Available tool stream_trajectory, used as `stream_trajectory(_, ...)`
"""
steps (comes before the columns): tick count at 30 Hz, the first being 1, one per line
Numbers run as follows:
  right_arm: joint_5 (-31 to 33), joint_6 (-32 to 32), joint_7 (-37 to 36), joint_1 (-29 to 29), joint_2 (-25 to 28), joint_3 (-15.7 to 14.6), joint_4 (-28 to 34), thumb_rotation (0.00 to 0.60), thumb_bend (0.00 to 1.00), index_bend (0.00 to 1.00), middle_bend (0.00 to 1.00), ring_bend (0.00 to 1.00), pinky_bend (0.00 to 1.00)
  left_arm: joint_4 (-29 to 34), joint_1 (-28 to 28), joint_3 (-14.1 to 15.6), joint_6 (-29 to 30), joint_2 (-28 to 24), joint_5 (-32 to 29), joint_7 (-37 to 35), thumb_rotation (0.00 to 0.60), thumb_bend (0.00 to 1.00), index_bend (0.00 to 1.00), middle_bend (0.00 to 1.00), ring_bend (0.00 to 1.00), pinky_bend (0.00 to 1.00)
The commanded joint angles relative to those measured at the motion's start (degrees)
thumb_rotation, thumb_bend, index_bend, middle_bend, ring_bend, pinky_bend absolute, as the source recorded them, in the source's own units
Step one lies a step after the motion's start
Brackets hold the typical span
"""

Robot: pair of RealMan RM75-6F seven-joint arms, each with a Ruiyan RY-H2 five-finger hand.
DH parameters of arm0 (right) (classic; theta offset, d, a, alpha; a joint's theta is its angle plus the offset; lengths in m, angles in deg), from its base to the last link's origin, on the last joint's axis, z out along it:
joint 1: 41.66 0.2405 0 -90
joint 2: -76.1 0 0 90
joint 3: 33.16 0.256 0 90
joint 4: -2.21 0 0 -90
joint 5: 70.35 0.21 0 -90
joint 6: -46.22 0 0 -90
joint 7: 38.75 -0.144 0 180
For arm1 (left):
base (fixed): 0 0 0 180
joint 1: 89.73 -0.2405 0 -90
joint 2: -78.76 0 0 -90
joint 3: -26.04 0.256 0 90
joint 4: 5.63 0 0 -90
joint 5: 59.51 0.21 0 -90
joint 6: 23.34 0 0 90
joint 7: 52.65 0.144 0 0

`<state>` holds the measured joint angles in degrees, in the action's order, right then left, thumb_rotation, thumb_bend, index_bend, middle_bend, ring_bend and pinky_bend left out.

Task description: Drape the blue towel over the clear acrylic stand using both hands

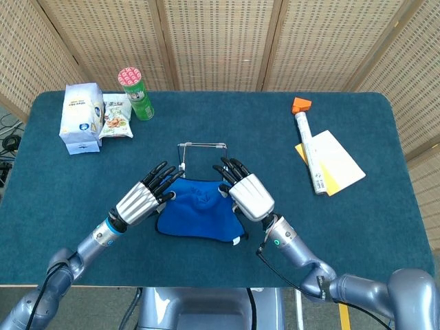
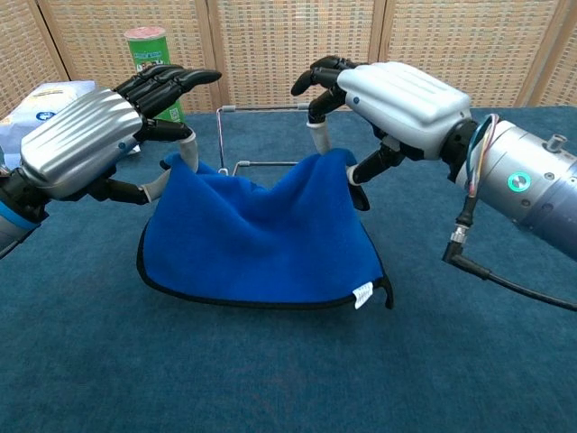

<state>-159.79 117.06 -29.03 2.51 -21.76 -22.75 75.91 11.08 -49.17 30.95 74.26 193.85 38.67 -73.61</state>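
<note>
The blue towel [image 1: 201, 209] [image 2: 257, 239] hangs in the air between my two hands, sagging in the middle, its lower hem near the table. My left hand [image 1: 142, 198] [image 2: 90, 131] pinches the towel's upper left corner. My right hand [image 1: 249, 194] [image 2: 397, 95] pinches the upper right corner. The clear acrylic stand [image 1: 202, 152] [image 2: 268, 126] rises just behind the towel, its top bar showing between my hands in the chest view. Its lower part is hidden by the cloth.
A green can [image 1: 135, 93], a white bag [image 1: 82, 117] and a snack packet [image 1: 116, 118] sit at the back left. An orange-capped tube [image 1: 307, 141] and a white and yellow booklet [image 1: 333, 161] lie at the right.
</note>
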Motion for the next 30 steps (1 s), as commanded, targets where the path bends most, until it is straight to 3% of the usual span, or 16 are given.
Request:
stream_trajectory(1,2.1,-0.6,2.0,-0.2,1.0,1.5,2.2,0.600,0.44,0.63,0.17,0.01,0.13,3.0,0.9,-1.8,-1.9,-0.5,-1.6,1.4,0.600,0.50,0.72,0.00,0.00,0.00)
stream_trajectory(15,9.0,-2.9,8.2,0.4,2.7,6.1,9.0,0.600,0.44,0.63,0.17,0.01,0.13,16.7,5.8,-5.8,-5.0,-7.1,-2.6,11.1,0.600,0.50,0.72,0.00,0.00,0.00)
stream_trajectory(21,14.3,-4.3,9.8,2.1,2.7,10.5,11.5,0.600,0.44,0.63,0.17,0.01,0.13,23.4,8.4,-8.7,-8.5,-10.4,-3.8,14.9,0.600,0.50,0.72,0.00,0.00,0.00)
stream_trajectory(30,19.0,-5.7,13.2,5.1,2.7,14.3,11.3,0.600,0.45,0.63,0.17,0.01,0.13,27.4,11.1,-11.5,-12.5,-12.2,-5.1,18.8,0.600,0.50,0.72,0.00,0.00,0.00)
